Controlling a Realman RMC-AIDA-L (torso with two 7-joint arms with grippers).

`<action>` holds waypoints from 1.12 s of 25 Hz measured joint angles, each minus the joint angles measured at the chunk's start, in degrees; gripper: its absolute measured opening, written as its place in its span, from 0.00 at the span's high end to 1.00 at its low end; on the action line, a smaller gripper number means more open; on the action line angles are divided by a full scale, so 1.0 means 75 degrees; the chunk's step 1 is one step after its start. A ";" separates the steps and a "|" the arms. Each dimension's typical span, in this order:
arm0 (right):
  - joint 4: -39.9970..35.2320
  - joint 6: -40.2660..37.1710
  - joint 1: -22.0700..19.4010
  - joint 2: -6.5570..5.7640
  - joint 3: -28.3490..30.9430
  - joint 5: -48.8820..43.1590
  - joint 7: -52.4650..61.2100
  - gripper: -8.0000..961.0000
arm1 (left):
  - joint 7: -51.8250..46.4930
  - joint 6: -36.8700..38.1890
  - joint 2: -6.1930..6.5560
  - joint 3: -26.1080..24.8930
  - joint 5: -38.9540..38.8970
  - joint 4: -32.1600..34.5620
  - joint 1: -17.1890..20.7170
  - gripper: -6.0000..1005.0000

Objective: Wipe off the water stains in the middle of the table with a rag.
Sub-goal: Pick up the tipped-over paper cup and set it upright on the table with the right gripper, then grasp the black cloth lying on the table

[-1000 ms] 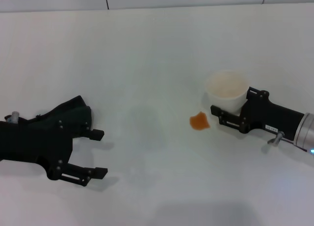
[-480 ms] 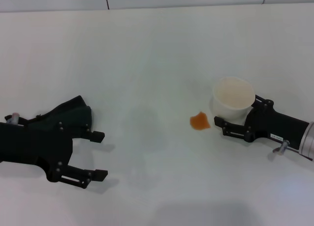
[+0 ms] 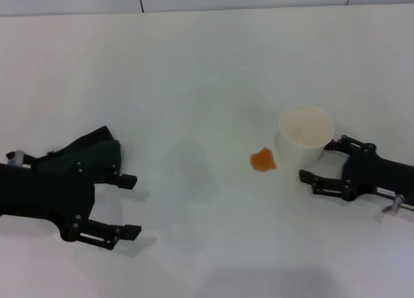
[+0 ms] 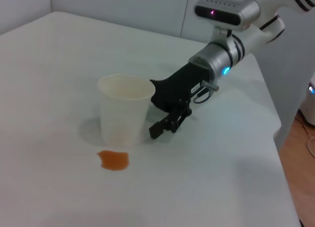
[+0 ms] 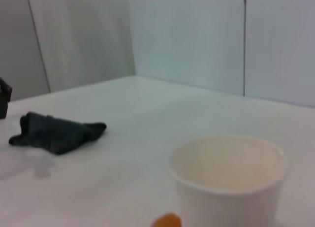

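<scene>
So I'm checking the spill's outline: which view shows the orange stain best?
The left wrist view: the orange stain lies whole and close beside the cup. The head view shows it whole but smaller; the right wrist view cuts it off at the edge.

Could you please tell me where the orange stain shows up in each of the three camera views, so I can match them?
Head view: the stain lies near the middle of the table, just left of the cup.
Left wrist view: the stain lies in the lower left part, in front of the cup.
Right wrist view: the stain is cut by the bottom edge, beside the cup.
Shared landmark: the cup.
</scene>
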 joint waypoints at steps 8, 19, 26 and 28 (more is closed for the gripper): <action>-0.2393 -0.0758 -0.1027 -0.0208 0.0026 -0.1545 0.1880 0.09 | -0.0001 -0.0020 0.0054 -0.0041 -0.0011 0.0007 0.0090 0.16; -0.6287 -0.2716 -0.1091 -0.0320 0.0075 -0.3827 0.5237 0.09 | -0.0470 0.0036 0.0046 -0.0139 -0.0023 0.0777 0.0384 0.17; -0.7336 -0.3836 -0.0261 -0.0303 0.0073 -0.4399 0.5997 0.09 | -0.0874 0.0071 0.0024 -0.0135 -0.0028 0.1125 0.0380 0.17; -0.7430 -0.3997 -0.0025 -0.0294 0.0071 -0.4546 0.6119 0.09 | -0.1019 0.0071 0.0017 -0.0121 -0.0028 0.1253 0.0380 0.17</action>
